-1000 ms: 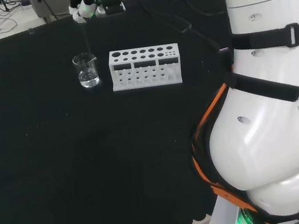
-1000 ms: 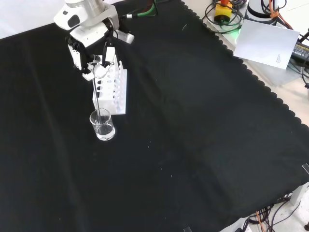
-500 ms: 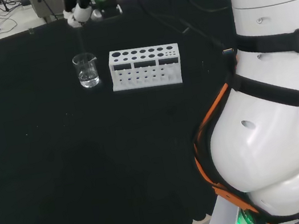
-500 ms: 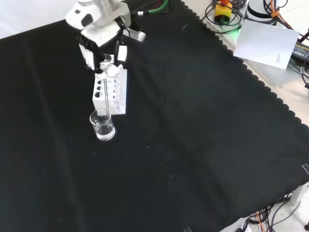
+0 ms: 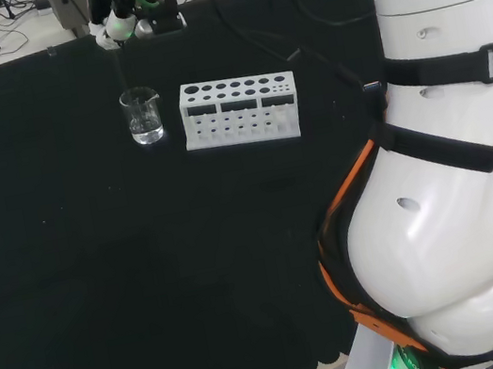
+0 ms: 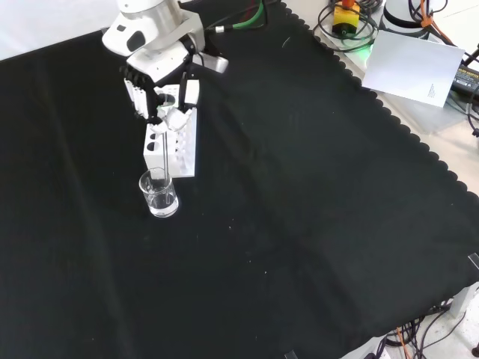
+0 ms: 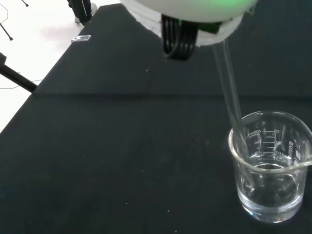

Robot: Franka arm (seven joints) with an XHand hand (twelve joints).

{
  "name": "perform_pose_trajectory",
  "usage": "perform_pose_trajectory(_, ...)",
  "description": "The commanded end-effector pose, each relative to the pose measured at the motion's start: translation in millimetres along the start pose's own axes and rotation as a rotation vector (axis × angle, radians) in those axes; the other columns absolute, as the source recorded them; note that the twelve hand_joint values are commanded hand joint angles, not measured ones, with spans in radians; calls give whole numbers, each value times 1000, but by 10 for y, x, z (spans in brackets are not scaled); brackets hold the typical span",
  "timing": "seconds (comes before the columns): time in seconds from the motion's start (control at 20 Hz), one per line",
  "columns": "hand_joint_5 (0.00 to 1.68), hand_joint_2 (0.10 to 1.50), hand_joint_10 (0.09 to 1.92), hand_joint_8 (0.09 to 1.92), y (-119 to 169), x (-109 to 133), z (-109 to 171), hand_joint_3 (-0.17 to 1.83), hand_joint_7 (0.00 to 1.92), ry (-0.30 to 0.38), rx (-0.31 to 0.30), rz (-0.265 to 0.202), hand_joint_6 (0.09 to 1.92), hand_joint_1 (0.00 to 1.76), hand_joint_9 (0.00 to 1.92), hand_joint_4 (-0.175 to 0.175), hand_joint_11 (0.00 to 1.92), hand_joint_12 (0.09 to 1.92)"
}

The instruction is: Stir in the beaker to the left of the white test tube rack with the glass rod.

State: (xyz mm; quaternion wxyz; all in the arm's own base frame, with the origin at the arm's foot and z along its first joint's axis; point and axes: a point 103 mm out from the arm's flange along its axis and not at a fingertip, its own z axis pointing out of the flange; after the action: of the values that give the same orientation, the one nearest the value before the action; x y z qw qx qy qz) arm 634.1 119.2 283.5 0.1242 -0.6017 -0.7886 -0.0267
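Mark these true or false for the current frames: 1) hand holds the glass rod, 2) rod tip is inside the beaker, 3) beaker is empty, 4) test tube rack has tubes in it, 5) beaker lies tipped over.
1) The hand holds the glass rod. True.
2) The rod's lower end is inside the beaker. True; the wrist view shows it passing below the rim.
3) The beaker is empty. False; it holds some clear liquid.
4) The white test tube rack has tubes in it. False; its holes look empty.
5) The beaker lies tipped over. False; it stands upright on the black cloth.

Bright even light, faint shadows, sharp
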Motion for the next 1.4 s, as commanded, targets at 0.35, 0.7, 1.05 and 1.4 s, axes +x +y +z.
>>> perform_pose_trajectory(0.35, 1244, 727, 738, 955, 145, -524, 51, 570, 1258, 2, 8, 54, 381, 1316, 1766, -175, 1412, 1061)
perform_pose_trajectory(0.7, 1244, 729, 738, 955, -121, -502, -50, 566, 1257, -30, -9, 70, 379, 1316, 1768, -175, 1414, 1059)
perform_pose_trajectory(1.05, 1244, 731, 739, 955, -274, -302, -94, 563, 1256, -21, -13, 50, 378, 1316, 1769, -175, 1414, 1058)
perform_pose_trajectory(1.4, 1244, 733, 739, 956, -92, -152, 68, 560, 1255, -1, -5, 23, 377, 1316, 1770, -175, 1414, 1057)
